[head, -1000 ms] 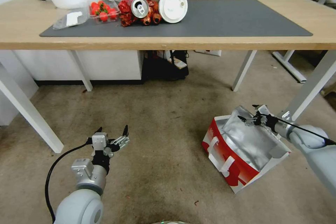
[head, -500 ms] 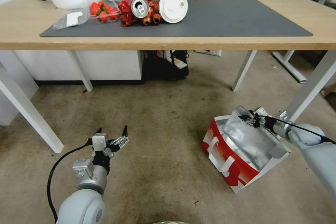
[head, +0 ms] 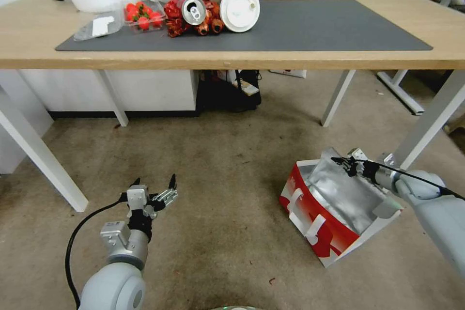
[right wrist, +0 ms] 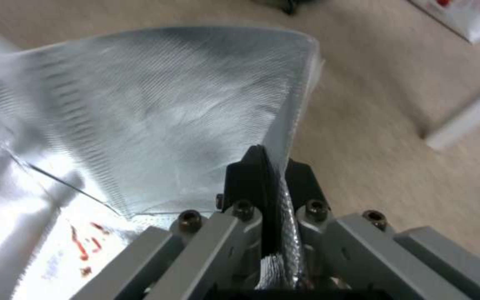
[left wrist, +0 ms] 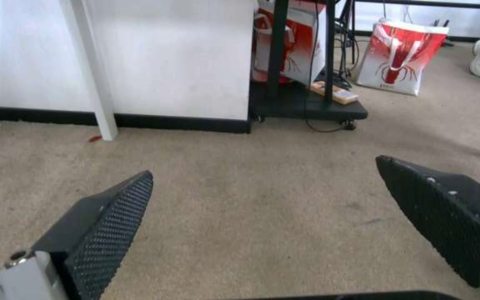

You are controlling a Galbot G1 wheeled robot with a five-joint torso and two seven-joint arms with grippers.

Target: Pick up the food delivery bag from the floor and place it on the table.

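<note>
The right tool (head: 348,164) has dropped slightly and now pinches the foil flap of the food delivery bag (head: 334,210), which sits on the floor (head: 218,193) at near right. The left tool (head: 156,188) stays open at near left. The pinched flap hides the bag's far wall.

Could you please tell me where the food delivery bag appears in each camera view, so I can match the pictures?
Head view: the food delivery bag lies on the floor, lower right, by a white table leg.
Left wrist view: it is not in this picture; open fingers hang over bare carpet.
Right wrist view: its silver foil flap sits upper left, pinched in the right gripper.
Shared landmark: the carpeted floor.
</note>
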